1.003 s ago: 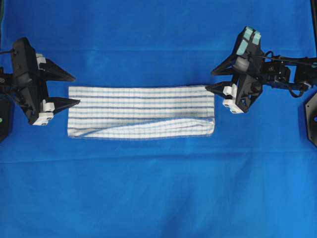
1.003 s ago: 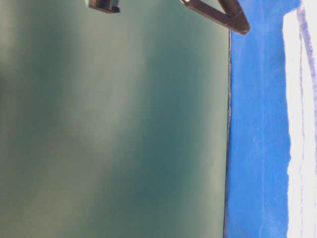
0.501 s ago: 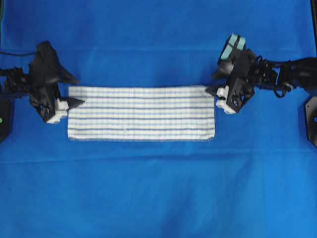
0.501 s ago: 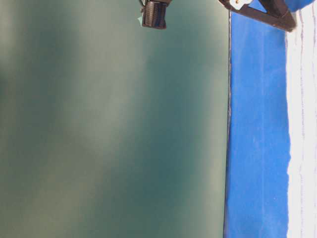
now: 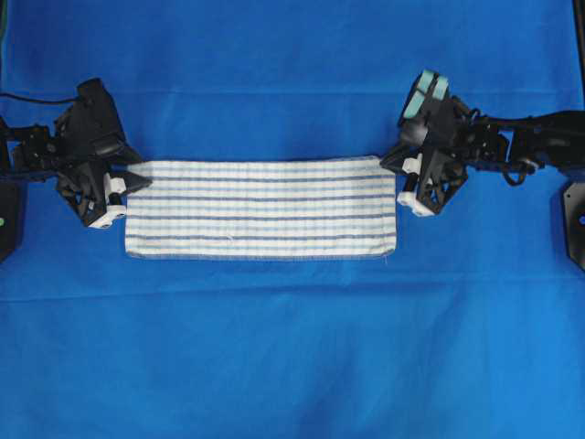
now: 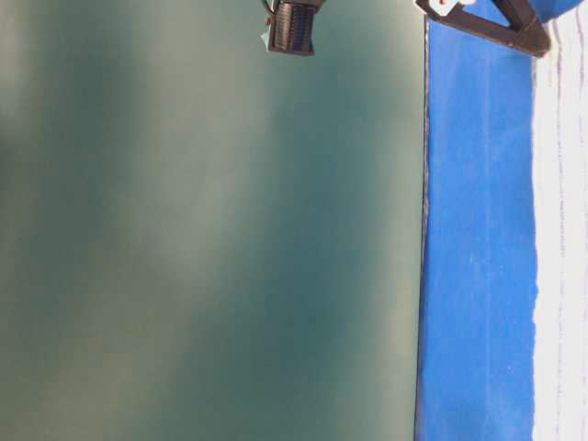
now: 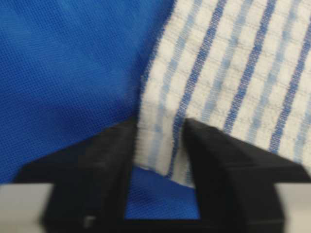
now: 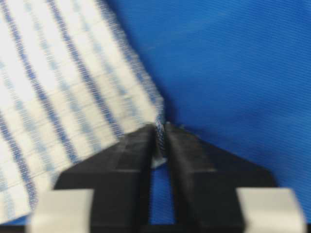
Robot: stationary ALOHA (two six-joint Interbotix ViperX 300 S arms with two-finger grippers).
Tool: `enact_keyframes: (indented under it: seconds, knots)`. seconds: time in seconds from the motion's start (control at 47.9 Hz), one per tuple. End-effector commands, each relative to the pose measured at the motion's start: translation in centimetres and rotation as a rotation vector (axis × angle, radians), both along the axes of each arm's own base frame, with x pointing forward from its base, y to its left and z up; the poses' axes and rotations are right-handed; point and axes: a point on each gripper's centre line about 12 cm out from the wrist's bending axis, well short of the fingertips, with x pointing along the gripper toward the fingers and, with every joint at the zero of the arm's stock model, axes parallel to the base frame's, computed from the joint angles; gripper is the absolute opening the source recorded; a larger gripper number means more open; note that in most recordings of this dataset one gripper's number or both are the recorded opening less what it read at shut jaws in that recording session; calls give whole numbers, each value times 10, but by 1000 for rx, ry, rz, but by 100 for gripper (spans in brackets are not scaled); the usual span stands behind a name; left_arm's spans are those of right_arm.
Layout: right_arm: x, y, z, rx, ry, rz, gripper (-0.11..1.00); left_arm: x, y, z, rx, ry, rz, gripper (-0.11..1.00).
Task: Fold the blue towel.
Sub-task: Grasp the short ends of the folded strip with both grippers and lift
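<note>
1. From overhead I see a large plain blue sheet [image 5: 292,347] covering the whole work surface.
2. The blue towel [image 5: 260,208], white with dark and light blue stripes, lies flat in the middle of the sheet as a long narrow band running left to right.
3. My left claw [image 5: 128,181] sits at the towel's left end, at its far corner.
4. In the left wrist view, the left claw [image 7: 158,141] has its two black fingers [image 7: 104,160] still apart on either side of the towel's [image 7: 233,73] corner; it is not yet grasping the towel.
5. My right claw [image 5: 396,170] sits at the towel's right end, also at the far corner.
6. In the right wrist view, the right claw [image 8: 159,138] is clenched almost tight, with the thin corner of the towel [image 8: 63,97] pinched between its fingers [image 8: 133,155].
7. The table-level view is turned sideways: mostly a blurred green wall [image 6: 202,239], then the sheet [image 6: 478,257] and a strip of towel [image 6: 560,257] at the right edge, with one dark finger [image 6: 487,26] near the top.
</note>
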Motion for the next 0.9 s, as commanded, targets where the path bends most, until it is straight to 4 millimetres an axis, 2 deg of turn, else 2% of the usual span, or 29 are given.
enact_keyframes:
  seconds: [0.0,0.125,0.418,0.668,0.877]
  knots:
    - [8,9,6,-4,-18,34,5,5,2,4,4,-16,3,22]
    - [6,13,3,7,-3,37,4,5,2,4,3,-12,3,4]
    - [8,4,10,5,-17,13,4,7,3,8,4,-21,4,4]
    - [7,0,50,-20,-93,8,4,17,5,39,2,-25,1,4]
    - [-1,3,93,-36,-161,13,4,17,4,79,14,-79,-1,4]
